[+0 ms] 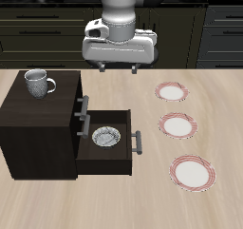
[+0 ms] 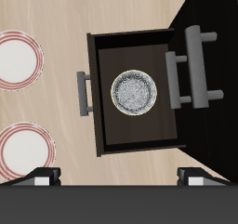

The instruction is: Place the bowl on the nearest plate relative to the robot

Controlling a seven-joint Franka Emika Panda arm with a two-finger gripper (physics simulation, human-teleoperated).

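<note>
The small whitish-grey bowl [image 1: 106, 136] with a grey patterned inside sits in the open drawer [image 1: 129, 153] of the dark cabinet; it also shows in the wrist view [image 2: 134, 92]. Three identical white plates with pink-red rims lie in a row beside the cabinet. The plate farthest back [image 1: 172, 92] is the one closest to the robot's base, then the middle plate [image 1: 177, 125] and the front plate [image 1: 192, 172]. My gripper [image 1: 119, 66] hangs open and empty, high above the table behind the drawer, its fingertips [image 2: 42, 178] spread wide. Two plates show in the wrist view [image 2: 17, 59] [image 2: 26, 151].
A grey handled mug [image 1: 38, 82] stands on top of the dark cabinet [image 1: 38, 128]. The drawer's handle [image 1: 138, 140] sticks out toward the plates. A second, shut drawer with a handle [image 1: 82, 107] sits above the open one.
</note>
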